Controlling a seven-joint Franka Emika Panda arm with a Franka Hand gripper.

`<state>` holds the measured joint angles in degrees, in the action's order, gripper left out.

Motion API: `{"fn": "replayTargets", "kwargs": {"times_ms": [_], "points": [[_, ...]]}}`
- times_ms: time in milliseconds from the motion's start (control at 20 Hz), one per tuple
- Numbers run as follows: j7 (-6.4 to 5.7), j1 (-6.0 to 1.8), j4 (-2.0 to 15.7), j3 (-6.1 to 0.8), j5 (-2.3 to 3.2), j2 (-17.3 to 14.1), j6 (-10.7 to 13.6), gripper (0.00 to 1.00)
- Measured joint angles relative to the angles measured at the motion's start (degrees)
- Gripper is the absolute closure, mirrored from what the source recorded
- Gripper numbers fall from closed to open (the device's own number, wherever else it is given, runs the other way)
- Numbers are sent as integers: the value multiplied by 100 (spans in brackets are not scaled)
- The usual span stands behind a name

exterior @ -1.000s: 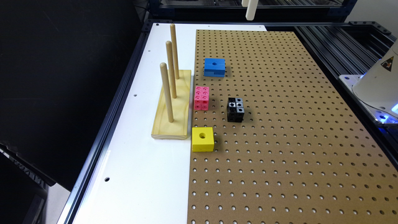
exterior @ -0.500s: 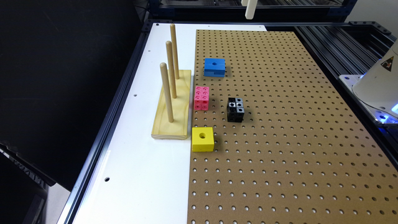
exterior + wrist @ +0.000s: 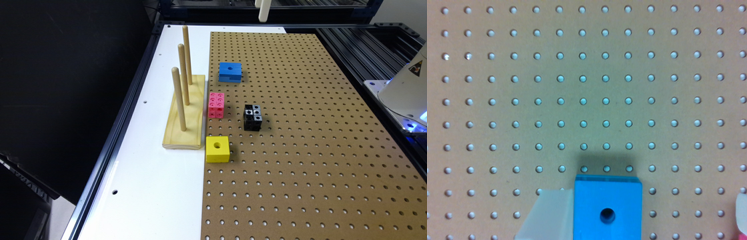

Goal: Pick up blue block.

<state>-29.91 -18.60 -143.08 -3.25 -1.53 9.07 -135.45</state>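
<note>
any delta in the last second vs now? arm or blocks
The arm has shifted slightly; no visible change in the blocks. The blue block sits on the pegboard where it was, not grasped; the yellow block, pink cube cluster, black cube cluster and peg stand are all in place.

Blue block [image 3: 230,72], hole up, flat on pegboard [image 3: 300,133]

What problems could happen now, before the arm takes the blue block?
1. The blue block lies flat on the pegboard, ungrasped; in the wrist view it sits at the frame's edge, so the hand, high above, may descend off-centre.
2. The block's side is notched, so a grip there might slip.
3. The pink cube lies close by; a wide approach might bump it.
</note>
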Motion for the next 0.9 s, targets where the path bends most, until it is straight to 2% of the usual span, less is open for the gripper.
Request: {"fn": "replayTargets", "kwargs": {"times_ms": [150, 400, 650, 900], "points": [[3, -1, 27, 0, 2, -391, -360, 0], [5, -1, 33, 0, 3, -526, -422, 0], [9, -1, 35, 0, 4, -838, -711, 0], [11, -1, 32, 0, 5, -924, -757, 0]]}}
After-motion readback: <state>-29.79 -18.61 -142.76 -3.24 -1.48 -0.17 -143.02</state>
